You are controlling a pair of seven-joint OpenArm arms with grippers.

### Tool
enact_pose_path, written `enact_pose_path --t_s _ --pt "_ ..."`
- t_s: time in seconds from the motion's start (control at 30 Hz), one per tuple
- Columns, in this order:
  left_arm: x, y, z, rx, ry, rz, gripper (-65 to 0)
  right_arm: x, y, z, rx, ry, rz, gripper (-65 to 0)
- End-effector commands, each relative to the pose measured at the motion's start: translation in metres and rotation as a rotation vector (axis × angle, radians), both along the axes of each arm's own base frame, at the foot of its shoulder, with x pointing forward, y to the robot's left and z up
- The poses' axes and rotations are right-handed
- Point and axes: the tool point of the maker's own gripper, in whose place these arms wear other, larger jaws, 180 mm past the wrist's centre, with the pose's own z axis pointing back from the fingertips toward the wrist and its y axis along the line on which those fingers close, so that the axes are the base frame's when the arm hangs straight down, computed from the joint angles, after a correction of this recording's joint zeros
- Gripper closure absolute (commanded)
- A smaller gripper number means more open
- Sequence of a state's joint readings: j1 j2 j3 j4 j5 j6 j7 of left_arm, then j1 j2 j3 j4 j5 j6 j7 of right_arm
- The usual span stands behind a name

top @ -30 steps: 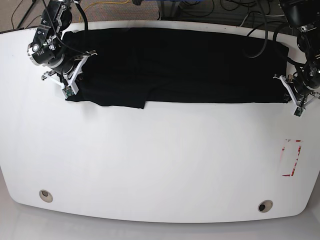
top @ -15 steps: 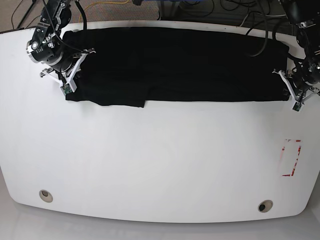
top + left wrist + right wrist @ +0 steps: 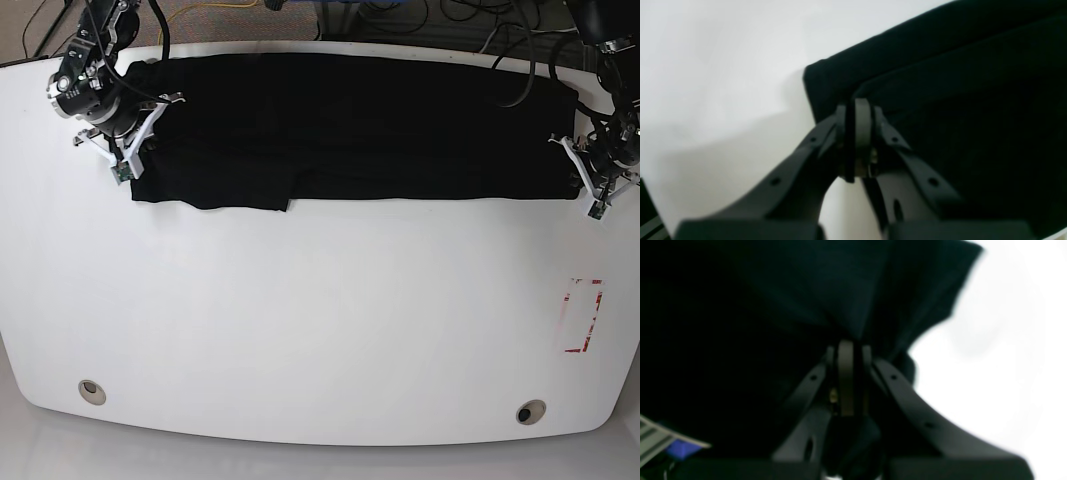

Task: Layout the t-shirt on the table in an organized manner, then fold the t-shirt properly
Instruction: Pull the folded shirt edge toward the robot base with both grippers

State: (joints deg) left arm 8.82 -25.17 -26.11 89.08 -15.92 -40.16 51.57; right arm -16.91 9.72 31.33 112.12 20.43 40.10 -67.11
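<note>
You have a black shirt (image 3: 350,125) stretched in a long folded band across the far side of the white bench (image 3: 320,320), one tool at each end. The cloth looks soft, light and limp; judged from how it lies, it will sag and crease wherever it is unsupported, and the stacked layers may slide over one another on the glossy top. Your best hold is at the outer corners and edges, where every layer can be pinched together, not in the middle of the band. The left tool (image 3: 857,110) is clenched at the shirt's end, its pads pressed together just past a folded corner that runs away beyond it; a thin dark edge seems caught between them, and bare bench lies beside it. The right tool (image 3: 846,350) is clenched on the shirt too, black fabric bunching up and fanning out ahead of its tips, with open bench off to one side. In the base view both arms reach in from the far edge, tilted down toward the cloth, the left tool (image 3: 590,185) and right tool (image 3: 125,160) well apart.
</note>
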Motion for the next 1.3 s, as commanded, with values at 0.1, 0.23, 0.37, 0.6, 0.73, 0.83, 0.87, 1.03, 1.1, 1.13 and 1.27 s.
enact_pose_path --t_s 0.1,0.23,0.37,0.6,0.73,0.83,0.87,1.03,1.1,1.13,1.27 --pt "0.01 0.008 0.016 0.028 -0.042 -0.004 -0.6 0.004 -0.005 0.016 0.034 -0.064 -0.012 -1.9" --pt "0.01 0.008 0.016 0.028 -0.042 -0.004 -0.6 0.003 -0.01 0.027 0.036 -0.092 -0.017 -1.9" --pt "0.01 0.008 0.016 0.028 -0.042 -0.004 -0.6 0.003 -0.011 0.03 0.037 -0.099 -0.009 -1.9" --pt "0.007 0.008 0.014 0.028 -0.035 -0.003 -0.6 -0.01 -0.01 0.022 0.045 -0.065 -0.012 -1.9" --pt "0.003 0.009 0.01 0.029 -0.02 -0.002 -0.7 -0.015 -0.009 0.019 0.046 -0.051 -0.013 -1.9" --pt "-0.002 0.01 0.007 0.032 -0.006 -0.002 -1.0 -0.02 -0.009 0.017 0.047 -0.038 -0.013 -1.9" --pt "-0.004 0.01 0.006 0.032 -0.001 -0.002 -1.0 -0.021 -0.008 0.016 0.049 -0.037 -0.013 -1.9" --pt "-0.013 0.01 -0.001 0.033 0.024 -0.002 -1.3 -0.024 -0.007 0.013 0.051 -0.026 -0.016 -2.2" --pt "-0.015 0.009 -0.002 0.033 0.031 -0.003 -1.8 -0.025 -0.006 0.013 0.056 -0.026 -0.021 -4.0" --pt "-0.016 0.009 -0.003 0.033 0.034 -0.003 -3.1 -0.025 -0.006 0.012 0.057 -0.026 -0.021 -6.0" --pt "-0.017 0.009 -0.004 0.031 0.035 -0.003 -14.6 -0.022 -0.006 0.014 0.058 -0.034 -0.023 -20.3"
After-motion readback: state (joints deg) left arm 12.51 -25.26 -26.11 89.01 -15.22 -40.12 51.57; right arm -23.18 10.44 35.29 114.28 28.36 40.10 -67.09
